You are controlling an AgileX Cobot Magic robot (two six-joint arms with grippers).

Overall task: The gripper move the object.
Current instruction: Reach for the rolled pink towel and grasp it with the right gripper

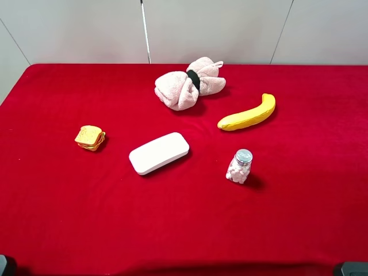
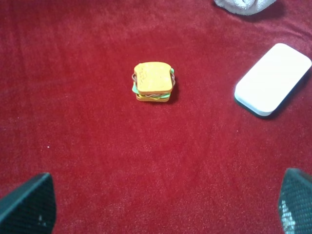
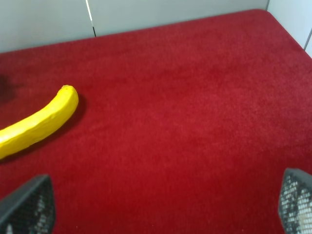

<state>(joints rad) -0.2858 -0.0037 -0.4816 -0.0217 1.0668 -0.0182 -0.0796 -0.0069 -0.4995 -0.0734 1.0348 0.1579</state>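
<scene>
1. The object (image 1: 190,85) lay on the far side of the red table (image 1: 57,218), near its back edge and about midway across. It was a pale pink fluffy roll, cinched by a black band (image 1: 194,79) into a bow shape.
2. I judged it light, soft and squashy, neither fragile nor slippery. A lobe would likely give and sag under my pads. The banded waist looked like the narrowest, firmest place to take hold.
3. The banana (image 1: 247,113) lay near it on my right, apart from it. The white case (image 1: 159,152) sat closer to me, also clear of it.
4. The small jar (image 1: 240,167) and the toy sandwich (image 1: 90,137) stood well apart from it.
5. My left gripper (image 2: 165,207) was spread wide and empty over the cloth, with the sandwich ahead. My right gripper (image 3: 165,204) was likewise spread and held nothing. Neither was near the object.
</scene>
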